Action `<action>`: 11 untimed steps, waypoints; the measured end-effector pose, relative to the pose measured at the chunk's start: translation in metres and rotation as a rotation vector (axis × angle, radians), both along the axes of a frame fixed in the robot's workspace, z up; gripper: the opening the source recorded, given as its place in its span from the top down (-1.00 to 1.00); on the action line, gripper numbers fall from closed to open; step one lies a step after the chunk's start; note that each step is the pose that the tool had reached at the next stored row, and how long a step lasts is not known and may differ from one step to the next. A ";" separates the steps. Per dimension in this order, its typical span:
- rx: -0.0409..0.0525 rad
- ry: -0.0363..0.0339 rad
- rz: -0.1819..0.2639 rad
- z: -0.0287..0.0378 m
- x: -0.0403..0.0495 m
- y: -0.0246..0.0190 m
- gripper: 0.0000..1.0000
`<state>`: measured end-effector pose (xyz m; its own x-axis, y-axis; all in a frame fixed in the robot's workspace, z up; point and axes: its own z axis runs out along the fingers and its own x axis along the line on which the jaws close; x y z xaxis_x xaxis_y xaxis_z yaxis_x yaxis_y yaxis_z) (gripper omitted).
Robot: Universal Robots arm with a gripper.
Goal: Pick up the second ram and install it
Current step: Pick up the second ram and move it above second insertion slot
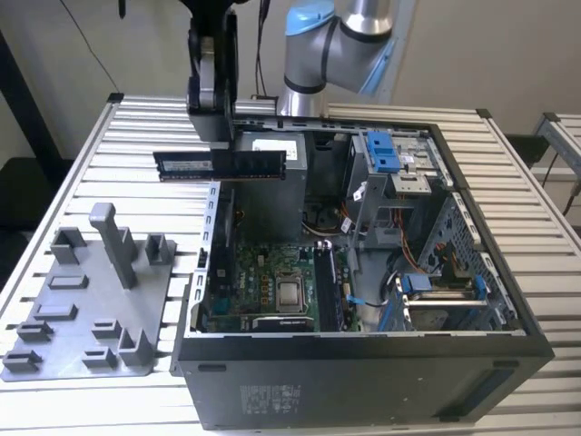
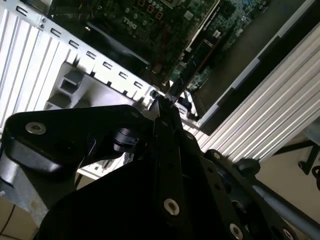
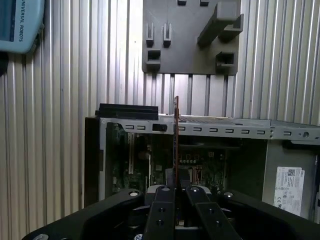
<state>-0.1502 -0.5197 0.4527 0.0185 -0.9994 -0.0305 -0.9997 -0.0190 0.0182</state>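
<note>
My gripper (image 1: 216,145) is pinched shut on the ram (image 1: 222,165); the fingers are narrow, with just the thin stick between them.

The ram hangs in the air over the far corner of the case (image 1: 363,341), on the side next to the tray (image 1: 82,309); one end pokes out past the case wall, over the table (image 1: 136,127); the other end is in front of the power box (image 1: 268,195). It is level and stands on its thin edge; in the first wrist view I see it edge-on (image 3: 176,135), coming straight out of my gripper (image 3: 176,187) as a thin line, with the board (image 3: 200,165) inside the case behind it.

I hold it by the top edge, near the middle; I think that stops it tipping; it also leaves the bottom edge free, and I guess that is the edge that must go into the board (image 1: 272,282).

The case lies on its side with the lid off, so I can reach in from above; the tray sits just beside the case, so parts are close by.

There is writing around; the ram has a small pale label (image 1: 189,164); the power box has a white sticker (image 3: 289,185); the case front has pale print (image 1: 272,397); the hand-held control panel has words on it too; I leave them all unread.
</note>
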 end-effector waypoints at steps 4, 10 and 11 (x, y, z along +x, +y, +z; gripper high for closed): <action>0.0006 0.0000 0.000 -0.0001 0.0183 0.0000 0.73; 0.0012 0.0000 0.000 -0.0003 0.0452 0.0000 0.73; 0.0012 0.0001 0.000 -0.0003 0.0501 0.0000 0.73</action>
